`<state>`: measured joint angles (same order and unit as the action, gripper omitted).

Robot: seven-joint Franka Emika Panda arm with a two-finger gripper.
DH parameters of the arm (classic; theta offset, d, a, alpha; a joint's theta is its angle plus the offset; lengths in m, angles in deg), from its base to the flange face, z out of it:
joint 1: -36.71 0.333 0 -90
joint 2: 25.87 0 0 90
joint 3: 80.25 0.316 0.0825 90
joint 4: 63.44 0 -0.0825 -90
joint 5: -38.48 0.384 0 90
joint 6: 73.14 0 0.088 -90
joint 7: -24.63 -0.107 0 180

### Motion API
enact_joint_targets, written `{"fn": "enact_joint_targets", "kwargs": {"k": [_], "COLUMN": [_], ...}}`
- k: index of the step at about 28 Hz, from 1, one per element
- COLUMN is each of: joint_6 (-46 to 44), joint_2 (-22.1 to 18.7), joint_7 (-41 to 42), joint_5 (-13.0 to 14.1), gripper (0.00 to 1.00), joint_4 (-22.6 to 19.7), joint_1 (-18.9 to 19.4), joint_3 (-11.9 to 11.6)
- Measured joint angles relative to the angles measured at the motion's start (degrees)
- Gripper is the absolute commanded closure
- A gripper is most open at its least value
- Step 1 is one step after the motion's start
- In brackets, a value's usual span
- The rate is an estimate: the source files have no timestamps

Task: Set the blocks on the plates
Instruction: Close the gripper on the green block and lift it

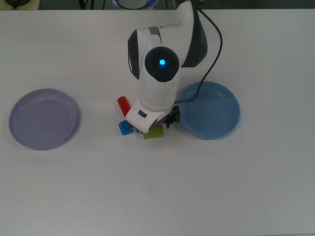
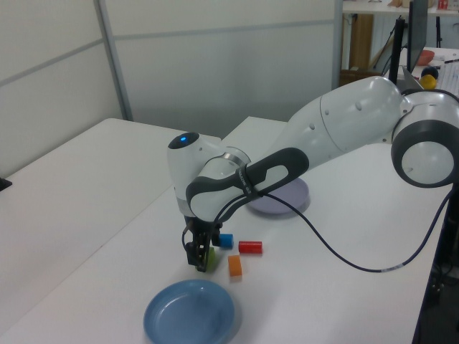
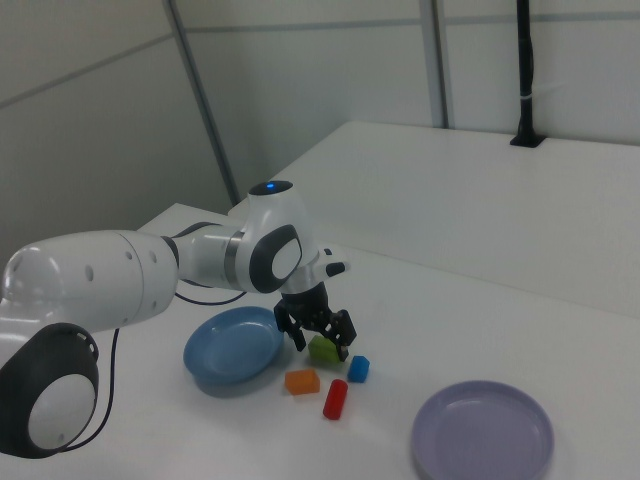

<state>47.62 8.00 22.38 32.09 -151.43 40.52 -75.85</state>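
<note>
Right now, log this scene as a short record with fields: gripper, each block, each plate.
gripper: down at the green block, fingers on either side of it
green block: on the table
blue block: on the table
orange block: on the table
red cylinder: lying on the table
blue plate: empty
lavender plate: empty

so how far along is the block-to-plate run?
Done: nothing. The purple plate and blue plate are both empty. In hand: the gripper is down around the green block, which sits on the table, not lifted. Left: all four blocks, including the orange block, red cylinder and blue block, need placing.
</note>
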Motion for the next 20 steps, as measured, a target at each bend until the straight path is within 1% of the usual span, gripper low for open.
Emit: {"fn": "enact_joint_targets", "kwargs": {"k": [1,2,3,4,5,6,7,10,16,20], "joint_6": [0.48,0.85,1.17,1.45,1.51,1.53,1.53,1.53,1.53,1.13], "joint_2": [0.27,0.48,0.64,0.8,0.85,0.87,0.86,0.85,0.5,-0.67], "joint_7": [-0.42,-0.76,-1.08,-1.48,-1.66,-1.82,-1.98,-2.47,-2.77,-2.77], "joint_5": [0.0,0.0,0.0,0.0,0.0,0.0,0.0,0.0,0.01,0.01], "gripper": [0.04,0.18,0.5,0.64,0.75,0.82,0.86,0.9,0.89,0.88], "joint_4": [0.0,0.0,0.0,0.01,0.03,0.06,0.13,0.45,0.85,0.84], "joint_1": [0.0,0.0,0.0,0.0,-0.01,-0.03,-0.06,-0.32,-0.65,-0.59], "joint_3": [-0.01,-0.01,-0.02,-0.03,-0.04,-0.05,-0.07,-0.08,-0.08,0.14]}}
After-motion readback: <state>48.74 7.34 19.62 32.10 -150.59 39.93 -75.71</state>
